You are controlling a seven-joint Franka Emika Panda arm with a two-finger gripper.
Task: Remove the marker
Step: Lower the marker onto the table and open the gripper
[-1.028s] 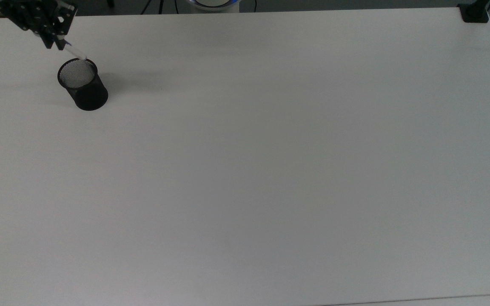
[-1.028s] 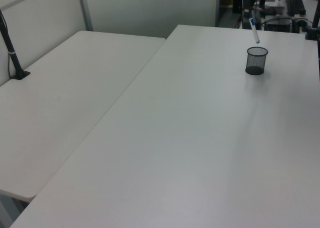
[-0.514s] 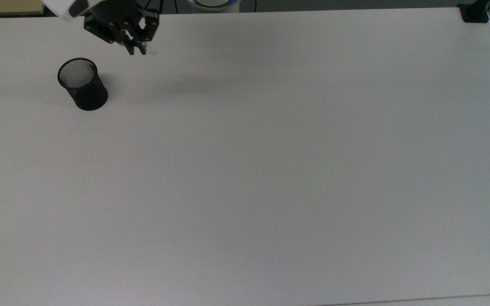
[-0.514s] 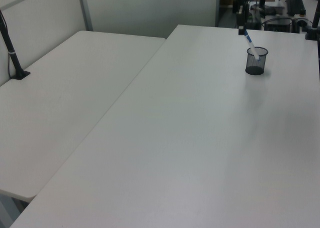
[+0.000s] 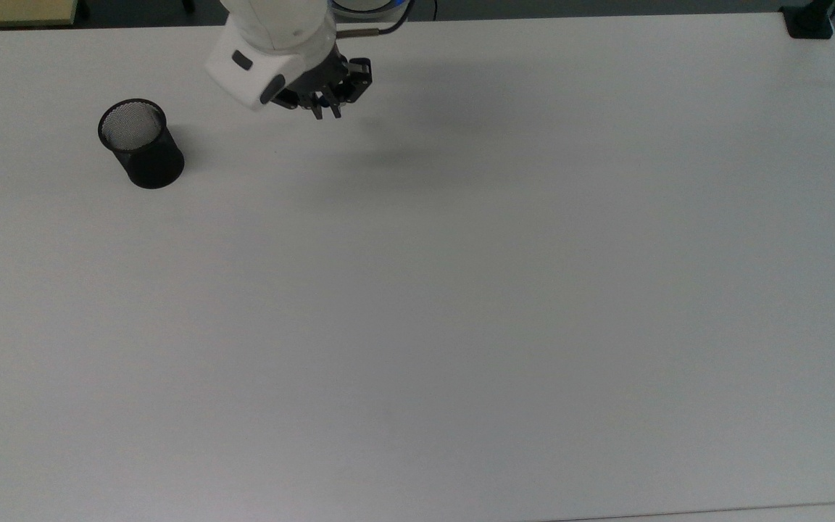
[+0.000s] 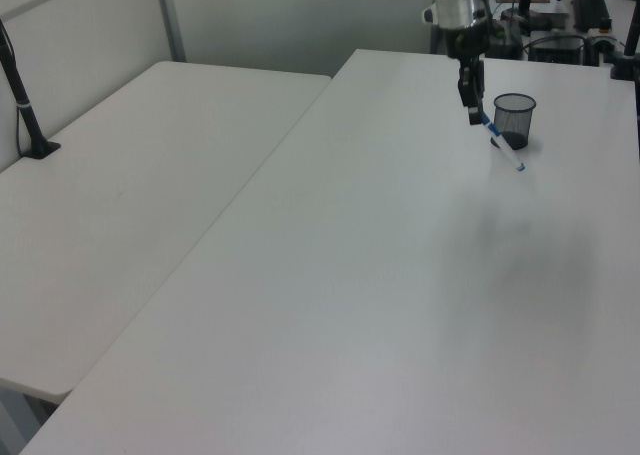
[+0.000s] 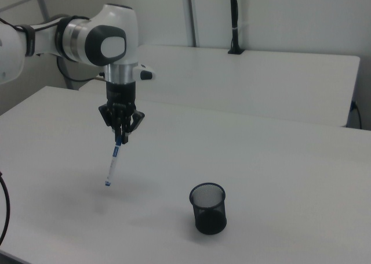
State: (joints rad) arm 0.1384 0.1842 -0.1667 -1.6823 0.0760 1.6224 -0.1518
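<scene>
Since the frame a second earlier, when it hung over the black mesh cup (image 5: 142, 145) with the marker's tip at the rim, the gripper (image 5: 326, 109) had carried the marker (image 7: 113, 162) well clear, rightward in the top view. In the right view, its fingers were pinched on the marker's blue cap end, and the white barrel hung down at a slight tilt, its small blue tip above the white table (image 5: 461, 290) and apparently not touching it. The cup stood upright and looked empty. Judging from this, the lifting-out was done and the carry-away step was in hand. Next would likely come lowering the marker to the table, away from the cup, and releasing it.
</scene>
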